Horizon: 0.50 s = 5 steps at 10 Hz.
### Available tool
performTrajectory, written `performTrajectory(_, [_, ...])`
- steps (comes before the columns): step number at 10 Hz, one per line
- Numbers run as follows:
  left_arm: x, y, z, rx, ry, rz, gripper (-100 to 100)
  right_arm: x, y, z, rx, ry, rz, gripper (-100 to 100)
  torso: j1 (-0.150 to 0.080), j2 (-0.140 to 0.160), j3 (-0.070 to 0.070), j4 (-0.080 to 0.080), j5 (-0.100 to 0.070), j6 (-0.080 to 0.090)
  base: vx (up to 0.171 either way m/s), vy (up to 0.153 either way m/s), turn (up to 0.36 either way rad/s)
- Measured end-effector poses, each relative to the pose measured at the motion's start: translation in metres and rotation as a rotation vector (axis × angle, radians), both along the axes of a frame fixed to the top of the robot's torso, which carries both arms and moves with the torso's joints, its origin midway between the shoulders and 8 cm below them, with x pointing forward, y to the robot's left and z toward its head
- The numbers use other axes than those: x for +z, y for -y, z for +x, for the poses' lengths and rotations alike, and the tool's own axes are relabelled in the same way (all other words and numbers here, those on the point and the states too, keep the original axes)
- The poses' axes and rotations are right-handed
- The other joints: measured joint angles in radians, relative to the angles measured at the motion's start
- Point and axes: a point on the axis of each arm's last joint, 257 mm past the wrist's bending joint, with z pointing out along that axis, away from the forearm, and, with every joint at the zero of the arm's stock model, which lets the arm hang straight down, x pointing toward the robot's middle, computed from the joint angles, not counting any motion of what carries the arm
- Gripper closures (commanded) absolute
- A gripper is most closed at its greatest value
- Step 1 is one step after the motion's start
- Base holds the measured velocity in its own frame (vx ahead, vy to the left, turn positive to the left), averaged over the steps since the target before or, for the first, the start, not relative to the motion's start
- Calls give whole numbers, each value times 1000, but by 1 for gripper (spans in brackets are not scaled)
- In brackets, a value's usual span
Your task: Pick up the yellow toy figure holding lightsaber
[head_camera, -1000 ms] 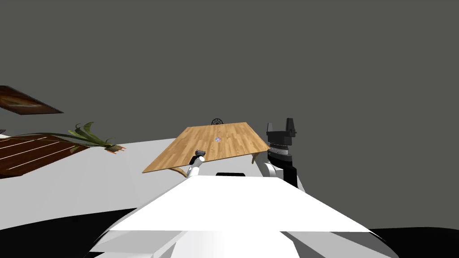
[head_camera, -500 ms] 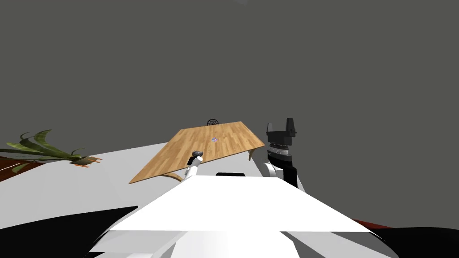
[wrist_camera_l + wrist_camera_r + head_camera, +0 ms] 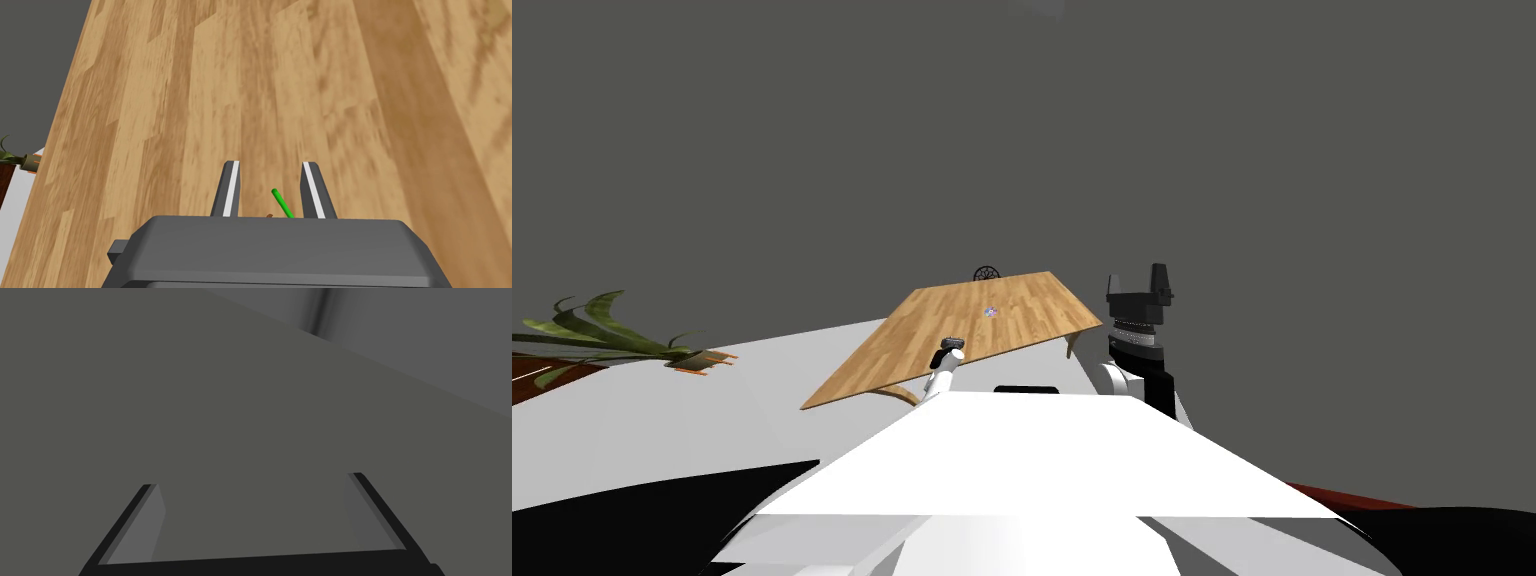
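Lightsaber figure (image 3: 282, 204) between close-set left tool (image 3: 270, 164) fingers (image 3: 231, 195).

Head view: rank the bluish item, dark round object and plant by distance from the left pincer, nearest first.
1. bluish item: on the table, just beyond the left pincer.
2. dark round object: at the table's far edge.
3. plant: off the table, far to the robot's left.
The toy figure, its green rod showing, sits between that pincer's fingers.

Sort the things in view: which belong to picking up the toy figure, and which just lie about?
Job: left gripper, fingers closed on the toy figure, its green rod showing; wooden table.
Lying about: small purple thing on table; plant; idle right gripper, open.
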Motion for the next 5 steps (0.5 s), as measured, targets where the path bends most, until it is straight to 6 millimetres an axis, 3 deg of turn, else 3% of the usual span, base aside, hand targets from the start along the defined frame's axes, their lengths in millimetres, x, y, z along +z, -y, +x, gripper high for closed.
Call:
performTrajectory(1, [0, 0, 0, 0, 0, 0, 0, 0, 0, 0, 0, 0, 0, 0, 0, 0, 0, 0, 0, 0, 0, 0, 0])
performTrajectory(2, [0, 0, 0, 0, 0, 0, 100, 0, 0, 0, 0, 0, 0, 0, 0, 0, 0, 0, 0, 0, 35, -6, 306])
performTrajectory(4, [3, 15, 7, -42, -1, 2, 100, 0, 0, 0, 0, 0, 0, 0, -1, -3, -2, -1, 0, -2, 69, -19, 304])
performTrajectory(5, [3, 23, 9, -66, -4, 5, 100, 0, 0, 0, 0, 0, 0, 0, -1, -4, -2, -1, 0, 0, 46, -12, 65])
